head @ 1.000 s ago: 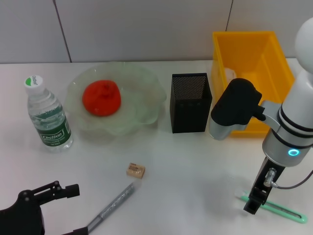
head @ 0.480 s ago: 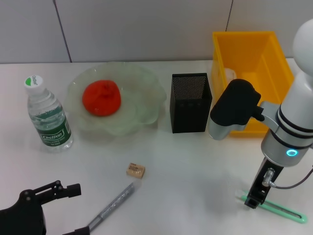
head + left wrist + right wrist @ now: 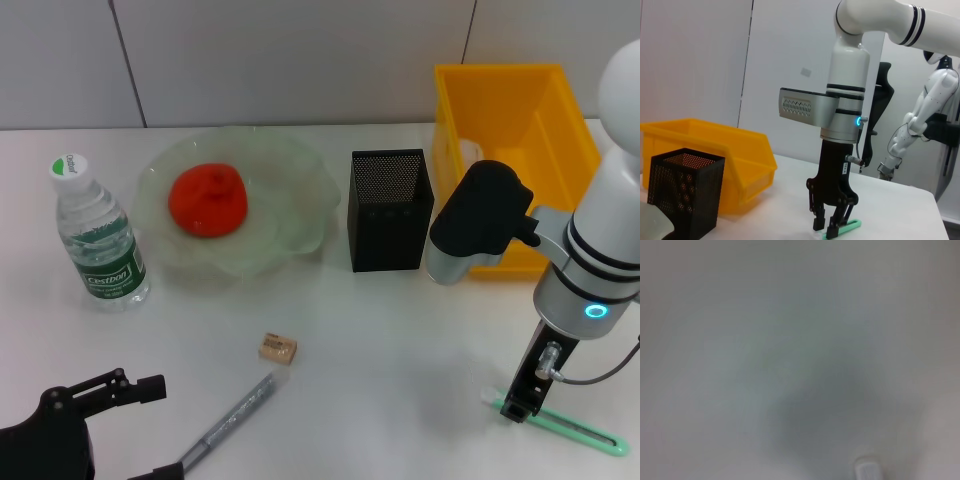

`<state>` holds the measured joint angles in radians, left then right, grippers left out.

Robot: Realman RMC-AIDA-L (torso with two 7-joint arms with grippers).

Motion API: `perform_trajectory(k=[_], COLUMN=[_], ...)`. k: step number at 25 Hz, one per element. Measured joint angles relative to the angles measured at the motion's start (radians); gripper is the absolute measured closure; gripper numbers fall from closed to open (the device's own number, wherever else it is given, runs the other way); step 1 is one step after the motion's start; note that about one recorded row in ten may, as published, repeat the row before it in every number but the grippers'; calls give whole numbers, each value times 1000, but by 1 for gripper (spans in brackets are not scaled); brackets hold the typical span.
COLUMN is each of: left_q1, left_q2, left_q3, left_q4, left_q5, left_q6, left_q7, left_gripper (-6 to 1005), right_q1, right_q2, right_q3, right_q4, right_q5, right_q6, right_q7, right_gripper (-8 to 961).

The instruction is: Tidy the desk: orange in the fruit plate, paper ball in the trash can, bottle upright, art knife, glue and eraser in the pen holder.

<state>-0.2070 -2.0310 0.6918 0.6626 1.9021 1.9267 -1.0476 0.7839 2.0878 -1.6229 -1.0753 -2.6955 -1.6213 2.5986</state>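
The orange lies in the fruit plate. To its left the bottle stands upright. The eraser and the glue lie on the desk in front. At the front right lies the art knife, also visible in the left wrist view. My right gripper is down at its left end, closing, its fingers apart on either side of the knife. My left gripper hangs open at the front left beside the glue's end. A white lump, likely the paper ball, sits in the trash can.
The pen holder stands between the fruit plate and the trash can, seen also in the left wrist view. My right forearm hangs in front of the trash can. The right wrist view shows only blurred white desk.
My right gripper's tip has crept slightly away from me along the art knife's end. The knife, the other objects and the left arm have not moved.
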Motion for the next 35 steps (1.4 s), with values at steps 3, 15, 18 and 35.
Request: perform_trajectory(k=[3,15,18,35], left_q1=[0,0,0,-19], left_q2=[0,0,0,-11], left_q3=[0,-4,-2,-7], left_q4=[0,0,0,0], left_q5=[0,0,0,0], left_q6=[0,-2,-3,-3], left_q7=[0,0,0,0], left_gripper=[135,135,135,135], right_q1=[-4,-9,-25,-152], right_q2=[0,0,-2,-5], right_q3=[0,-10,-3,226], right_q4=[0,-15,-63,-370], right_q5=[-1,3,3,188], right_q6=[3,5,-8,-3], right_q7=[0,0,1,-98], right_gripper=[644,787,788,789])
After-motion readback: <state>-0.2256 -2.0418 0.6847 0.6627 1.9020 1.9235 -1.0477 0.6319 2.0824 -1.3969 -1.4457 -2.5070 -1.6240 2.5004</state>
